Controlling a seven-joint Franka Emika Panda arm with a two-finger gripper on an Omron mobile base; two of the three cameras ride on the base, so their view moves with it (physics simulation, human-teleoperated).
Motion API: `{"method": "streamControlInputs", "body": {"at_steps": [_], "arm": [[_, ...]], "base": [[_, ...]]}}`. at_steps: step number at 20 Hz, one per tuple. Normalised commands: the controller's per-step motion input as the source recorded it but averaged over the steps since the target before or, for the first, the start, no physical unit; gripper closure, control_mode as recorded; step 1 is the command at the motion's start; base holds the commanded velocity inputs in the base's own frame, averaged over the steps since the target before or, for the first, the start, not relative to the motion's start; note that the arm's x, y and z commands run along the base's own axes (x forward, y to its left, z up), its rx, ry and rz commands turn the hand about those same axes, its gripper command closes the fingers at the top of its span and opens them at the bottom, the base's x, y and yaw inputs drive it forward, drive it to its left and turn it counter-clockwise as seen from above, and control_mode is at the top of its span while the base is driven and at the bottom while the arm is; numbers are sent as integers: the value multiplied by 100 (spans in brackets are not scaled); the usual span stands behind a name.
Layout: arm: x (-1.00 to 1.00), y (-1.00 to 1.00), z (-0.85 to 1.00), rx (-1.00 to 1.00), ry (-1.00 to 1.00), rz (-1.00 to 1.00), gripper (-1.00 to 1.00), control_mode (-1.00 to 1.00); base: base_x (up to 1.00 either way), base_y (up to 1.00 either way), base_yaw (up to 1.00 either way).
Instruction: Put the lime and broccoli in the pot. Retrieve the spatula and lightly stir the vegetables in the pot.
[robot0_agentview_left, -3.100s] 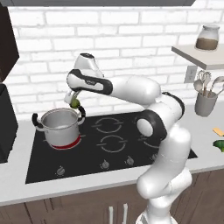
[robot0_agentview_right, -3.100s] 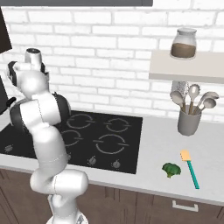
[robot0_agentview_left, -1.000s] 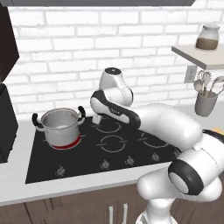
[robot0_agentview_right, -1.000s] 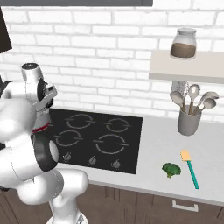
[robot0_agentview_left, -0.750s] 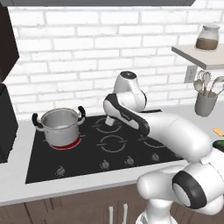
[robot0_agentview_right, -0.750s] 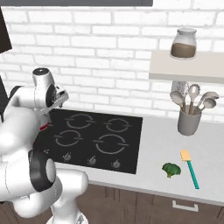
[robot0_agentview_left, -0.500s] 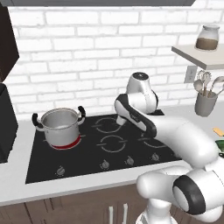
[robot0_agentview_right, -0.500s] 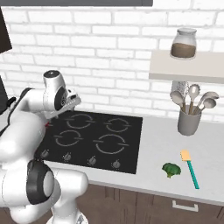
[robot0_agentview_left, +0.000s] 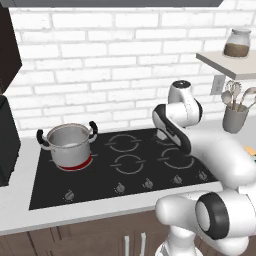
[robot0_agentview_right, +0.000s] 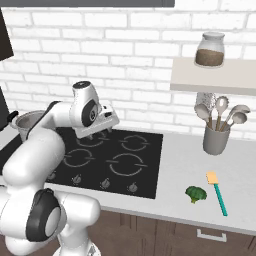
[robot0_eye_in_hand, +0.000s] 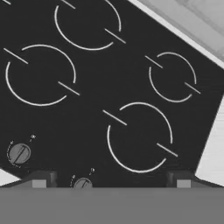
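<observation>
The right base view has the broccoli (robot0_agentview_right: 195, 193) lying on the counter (robot0_agentview_right: 180, 165) at about 4 o'clock, with a teal spatula (robot0_agentview_right: 217, 193) just beside it and a grey cup (robot0_agentview_right: 216, 139) full of utensils further back. The left base view has the pot (robot0_agentview_left: 69, 144) on the hob's (robot0_agentview_left: 125, 162) 9 o'clock burner, which glows red; can't tell what's inside it. In the hand view the gripper (robot0_eye_in_hand: 111, 178) is spread wide over the burners, holding nothing.
</observation>
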Motion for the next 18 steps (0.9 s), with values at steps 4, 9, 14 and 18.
{"method": "streamControlInputs", "body": {"at_steps": [4, 9, 14, 18], "arm": [[-14, -100, -8, -27, 0, -7, -100, -100], [-15, -100, -17, -31, 0, -5, -100, -100], [-21, -100, -21, -19, 3, -8, -100, -100], [-27, -100, -19, -11, 7, -8, -100, -100]], "base": [[0, 0, 0], [0, 0, 0], [0, 0, 0], [0, 0, 0]]}}
